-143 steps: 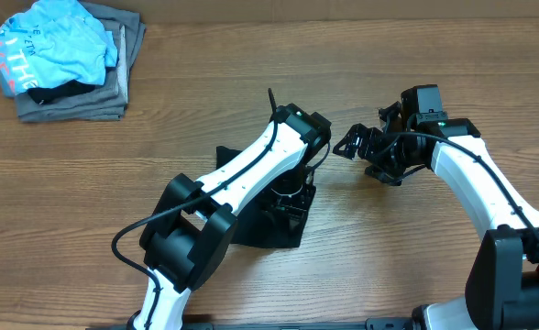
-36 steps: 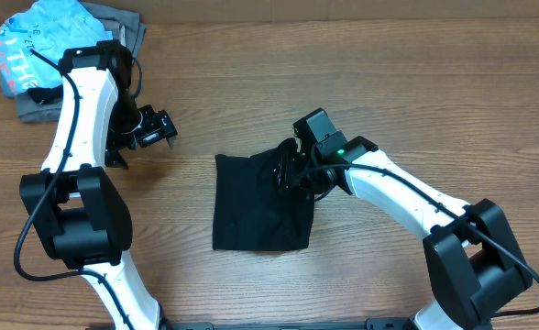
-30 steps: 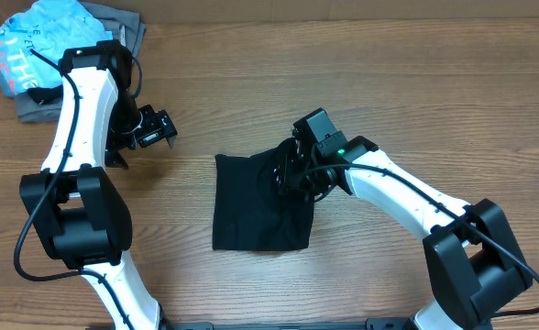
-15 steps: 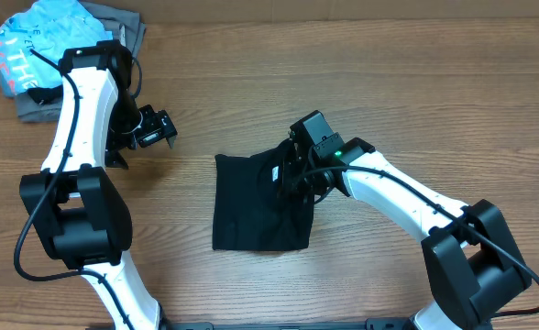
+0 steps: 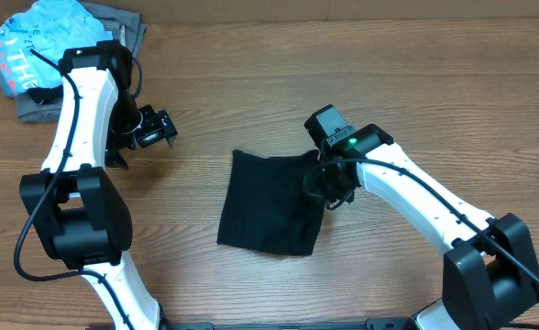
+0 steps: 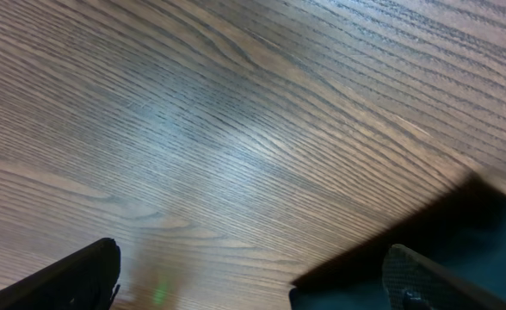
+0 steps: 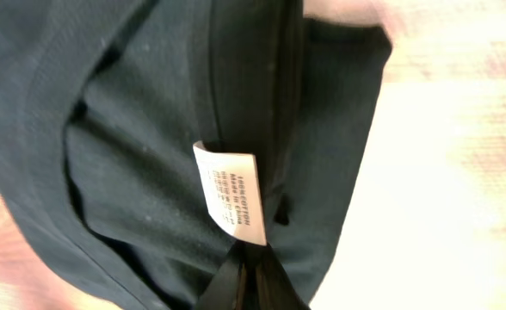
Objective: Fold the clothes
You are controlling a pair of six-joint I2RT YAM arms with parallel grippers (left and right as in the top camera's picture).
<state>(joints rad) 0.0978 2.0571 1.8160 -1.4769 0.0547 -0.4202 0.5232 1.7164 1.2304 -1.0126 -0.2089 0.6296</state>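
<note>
Overhead, you had the black T-shirt (image 5: 271,203) folded mid-table (image 5: 389,82), right gripper (image 5: 329,186) at its right edge, left gripper (image 5: 155,128) spread wide, well apart. Your left wrist caught mostly wood. Only your right wrist showed fingers (image 7: 236,293) pinched on fabric below the white tag (image 7: 229,194), their tips in view

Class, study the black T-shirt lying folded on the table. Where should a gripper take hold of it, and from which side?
Best grip the black T-shirt at its right edge by the collar, near the white neck tag, coming from the right. The layers bunch there into a thicker rim, while the rest lies flat. The right gripper is shut on that spot.
</note>
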